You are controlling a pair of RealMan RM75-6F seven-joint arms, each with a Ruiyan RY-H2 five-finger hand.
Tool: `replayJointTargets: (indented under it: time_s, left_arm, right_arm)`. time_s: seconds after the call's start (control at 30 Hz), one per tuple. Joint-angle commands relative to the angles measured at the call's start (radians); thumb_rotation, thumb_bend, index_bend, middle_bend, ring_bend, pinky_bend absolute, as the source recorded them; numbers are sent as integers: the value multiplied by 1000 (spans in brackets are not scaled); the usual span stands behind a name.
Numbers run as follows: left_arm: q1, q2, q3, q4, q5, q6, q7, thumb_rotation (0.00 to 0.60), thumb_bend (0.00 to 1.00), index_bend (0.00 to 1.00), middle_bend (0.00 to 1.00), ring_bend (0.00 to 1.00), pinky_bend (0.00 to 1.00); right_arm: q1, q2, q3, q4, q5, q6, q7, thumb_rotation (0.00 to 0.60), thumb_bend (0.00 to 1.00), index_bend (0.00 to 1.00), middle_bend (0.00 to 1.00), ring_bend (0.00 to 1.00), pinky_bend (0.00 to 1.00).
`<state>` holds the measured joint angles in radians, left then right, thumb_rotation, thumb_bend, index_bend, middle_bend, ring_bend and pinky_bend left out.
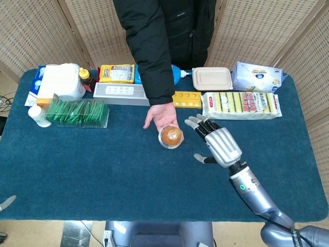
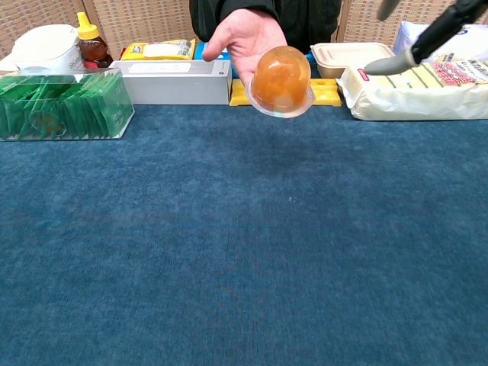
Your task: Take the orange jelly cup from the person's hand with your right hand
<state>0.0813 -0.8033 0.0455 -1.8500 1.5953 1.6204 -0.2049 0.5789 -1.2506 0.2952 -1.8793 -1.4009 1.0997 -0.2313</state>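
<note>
We are in the approach step: our right hand hangs above the bench with its fingers spread wide and nothing in it, just beside the orange jelly cup at the cup's three o'clock but not touching it. The cup sits, dome side up, on the open palm of the person's hand, which is held out over the middle of the bench; in the chest view the cup shows clearly raised off the blue cloth, with its clear rim flaring at the bottom. In that view only the tips of our right fingers enter at the upper right, pointing toward the cup. We judge that the reach is mostly done and the grasp itself has not begun. The next move calls for sliding the hand toward nine o'clock until the fingers and thumb bracket the cup's dome, then closing gently, since the cup looks smooth, rounded and lightly balanced on the palm; a push from the side could tip it off. Our left hand shows only as a fingertip at the bench's near left edge, so we cannot tell how it is set.
</note>
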Motion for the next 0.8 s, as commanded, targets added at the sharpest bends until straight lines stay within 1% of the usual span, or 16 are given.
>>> replayJointTargets:
  time_s: [0.03, 0.17, 0.23, 0.47, 0.67, 0.8]
  left_arm:
    - [-2, 4, -2, 3, -5, -3, -12, 600, 60, 0, 0, 0, 0]
    - [-4, 8, -2, 6, -6, -7, -22, 600, 59, 0, 0, 0, 0]
    - [-5, 10, -3, 7, -8, -10, -28, 600, 60, 0, 0, 0, 0]
    - [-10, 15, -5, 7, -15, -18, -41, 600, 60, 0, 0, 0, 0]
    - [-11, 21, -7, 13, -23, -21, -68, 600, 59, 0, 0, 0, 0]
    - [-15, 25, -8, 16, -26, -28, -79, 600, 60, 0, 0, 0, 0]
  right_arm:
    - [63, -62, 26, -4, 82, -39, -101, 600, 272, 151, 160, 121, 306]
    - [93, -105, 24, 20, 133, -43, -160, 600, 274, 167, 165, 127, 306]
    - [117, -135, 29, 40, 186, -54, -186, 600, 280, 171, 167, 129, 306]
    - [182, -188, 46, 57, 307, -56, -287, 600, 295, 172, 175, 133, 316]
    - [212, -220, 33, 77, 351, -43, -330, 600, 305, 186, 188, 146, 332]
    - [225, -245, 24, 101, 359, -28, -341, 600, 316, 248, 224, 179, 372]
